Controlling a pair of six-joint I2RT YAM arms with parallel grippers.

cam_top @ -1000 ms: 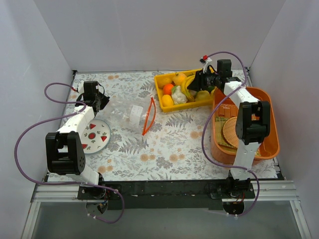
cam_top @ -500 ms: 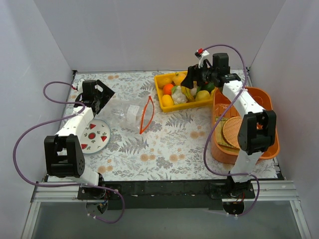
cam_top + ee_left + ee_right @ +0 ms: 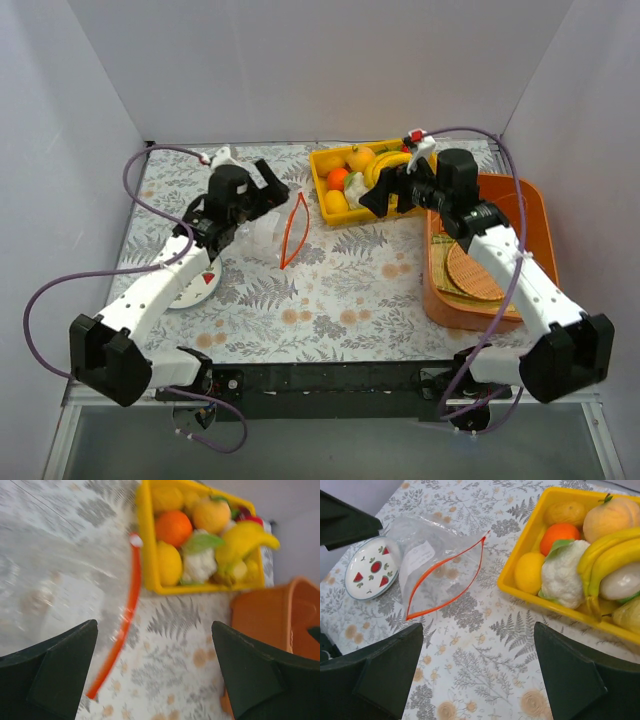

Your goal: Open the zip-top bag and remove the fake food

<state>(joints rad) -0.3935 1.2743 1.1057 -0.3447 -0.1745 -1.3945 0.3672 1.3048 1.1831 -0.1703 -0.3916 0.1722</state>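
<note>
Bag: the zip-top bag (image 3: 437,562) lies flat on the flowered table (image 3: 485,670), its red-orange strip bowed apart, mouth facing the yellow tray (image 3: 529,535).
Food: the fake food (image 3: 562,575) sits heaped in that tray, outside the bag.
Left gripper: my left gripper (image 3: 154,645) hangs over the bag, fingers spread wide, gripping nothing.
Right gripper: my right gripper (image 3: 477,635) is spread wide and empty, above the table near the tray.

1 zip-top bag (image 3: 437,560), 1 yellow tray (image 3: 526,532), 1 orange tub (image 3: 532,205), 1 plate (image 3: 364,582).
</note>
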